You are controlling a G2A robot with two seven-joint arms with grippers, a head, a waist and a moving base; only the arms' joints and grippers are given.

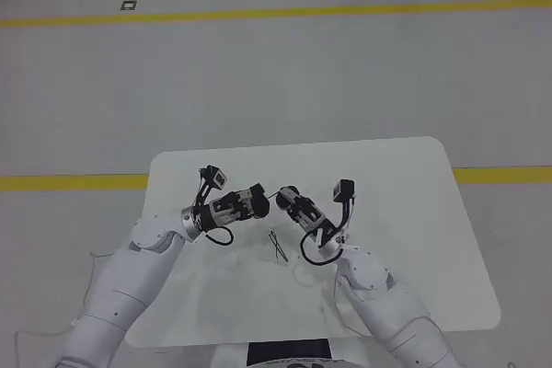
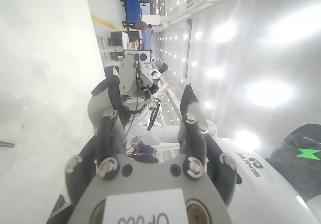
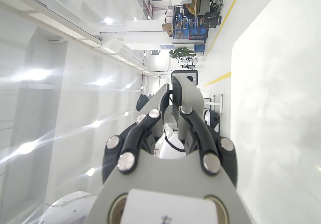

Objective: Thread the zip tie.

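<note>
1. Left fingers [image 2: 190, 104] are released and spread wide, with nothing between them.
2. Right fingers [image 3: 181, 94] are clenched almost together, leaving only a narrow slit. A thin dark zip tie is pinched in that slit.
3. Seen from above, both arms come in from the near side and meet over the middle of the white tabletop [image 1: 414, 184]. The left fingers point right and the right fingers point left and slightly far, so the tips are near each other, almost facing.
4. Thin black zip ties [image 1: 277, 247] lie flat on the tabletop as a small crossed bundle. They are on the near side of the fingertips, between the two forearms, and apart from both sets of fingers.
5. From the left wrist, one dark end of the zip ties shows on the tabletop, well apart from the open fingers.
6. On the floor beyond the far edge of the tabletop, a yellow line [image 1: 64, 182] runs from left to right.
</note>
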